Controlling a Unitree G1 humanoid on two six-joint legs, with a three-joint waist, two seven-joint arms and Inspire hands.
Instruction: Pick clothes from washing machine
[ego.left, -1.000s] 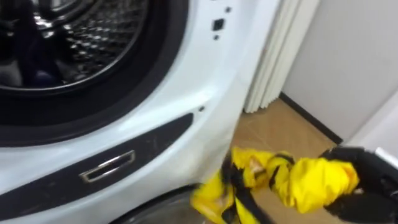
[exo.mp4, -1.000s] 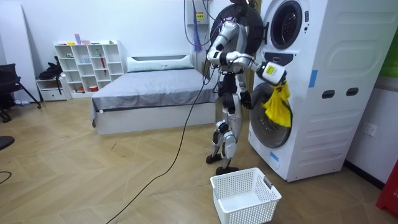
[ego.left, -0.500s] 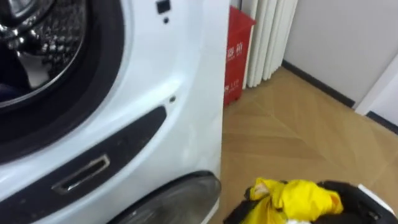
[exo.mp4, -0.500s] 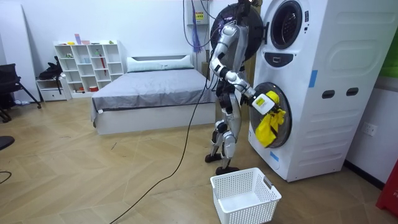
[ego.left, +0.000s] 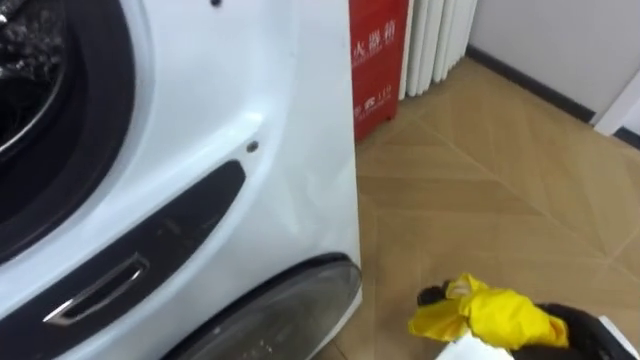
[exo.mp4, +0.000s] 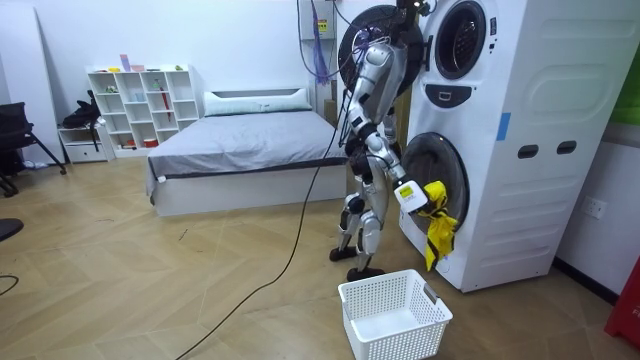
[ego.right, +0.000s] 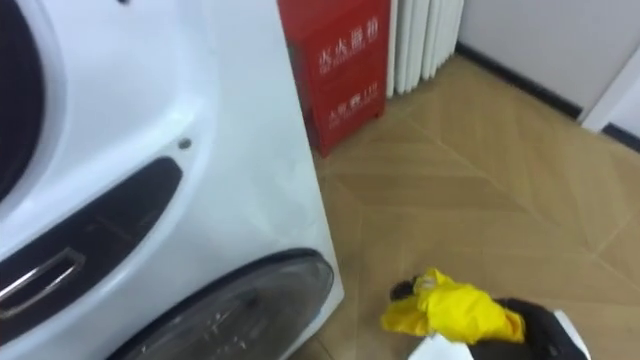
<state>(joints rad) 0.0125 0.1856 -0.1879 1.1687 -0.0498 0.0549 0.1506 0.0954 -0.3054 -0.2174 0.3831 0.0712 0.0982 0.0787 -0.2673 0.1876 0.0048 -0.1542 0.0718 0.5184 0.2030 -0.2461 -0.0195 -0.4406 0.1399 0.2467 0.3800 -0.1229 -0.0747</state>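
We grip the yellow garment (ego.left: 490, 312) in our right hand (ego.left: 578, 322), fingers curled round it, off the washing machine's (ego.left: 200, 120) lower front corner. It hangs long-axis down, and the white basket (exo.mp4: 400, 338) stands on the floor below.

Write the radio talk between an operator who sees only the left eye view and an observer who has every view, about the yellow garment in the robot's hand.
Operator: I see the yellow garment bunched in the right hand. How does the rest of it hang?
Observer: In the room view it drapes straight down from the hand, in front of the lower door. I cannot tell whether it touches the door.
Operator: Is there anywhere to put it?
Observer: A white basket stands on the floor, lower than the garment and toward the room view's left of it.
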